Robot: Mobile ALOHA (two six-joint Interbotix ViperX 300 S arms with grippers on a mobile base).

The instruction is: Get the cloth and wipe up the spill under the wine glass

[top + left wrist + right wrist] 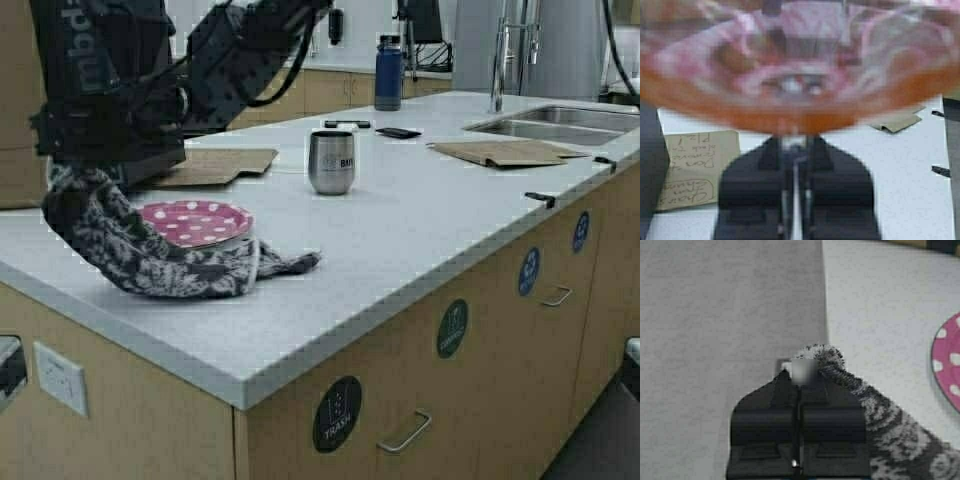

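Note:
In the left wrist view my left gripper (792, 142) is shut on the stem of the wine glass (800, 75). Its bowl of pinkish-red liquid fills the view just above the fingers. The glass is hidden in the high view. My right gripper (800, 372) is shut on one end of the dark floral cloth (890, 430) at the edge of the white counter. In the high view the cloth (150, 260) hangs from the arms at far left and lies curled on the counter around the front of a pink polka-dot plate (195, 222). No spill shows.
A steel tumbler (331, 161) stands mid-counter. Cardboard sheets (215, 165) (505, 152), a phone (398, 132), a blue bottle (388, 72) and the sink (560, 125) lie farther back. A handwritten note (695, 165) lies on the counter. The counter's front edge (300, 370) is close.

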